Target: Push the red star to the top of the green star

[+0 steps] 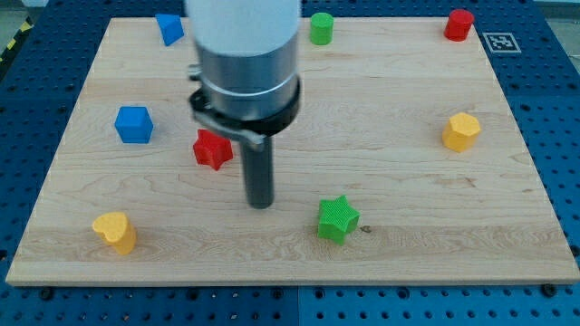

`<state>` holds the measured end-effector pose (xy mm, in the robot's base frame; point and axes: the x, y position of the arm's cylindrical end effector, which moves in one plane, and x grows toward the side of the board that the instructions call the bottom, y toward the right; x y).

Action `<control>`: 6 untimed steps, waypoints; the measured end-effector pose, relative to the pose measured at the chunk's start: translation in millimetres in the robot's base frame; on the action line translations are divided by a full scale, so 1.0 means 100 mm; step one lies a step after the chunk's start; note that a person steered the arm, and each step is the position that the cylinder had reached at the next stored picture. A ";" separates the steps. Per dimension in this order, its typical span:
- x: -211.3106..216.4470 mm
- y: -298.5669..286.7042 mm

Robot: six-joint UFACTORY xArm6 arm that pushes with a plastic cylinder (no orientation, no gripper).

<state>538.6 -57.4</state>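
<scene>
Wooden board [381,118] on blue pegboard [553,109]

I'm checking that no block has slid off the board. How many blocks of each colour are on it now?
Blue: 2, one at the view's top left, one at the left.
Red: 2, the red star and one at the top right.
Green: 2, the green star and one at the top.
Yellow: 2, one at the bottom left, one at the right.
Total: 8.
</scene>
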 end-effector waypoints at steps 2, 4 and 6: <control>-0.31 -1.30; -0.57 -0.90; -0.64 -0.56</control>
<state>475.0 -113.3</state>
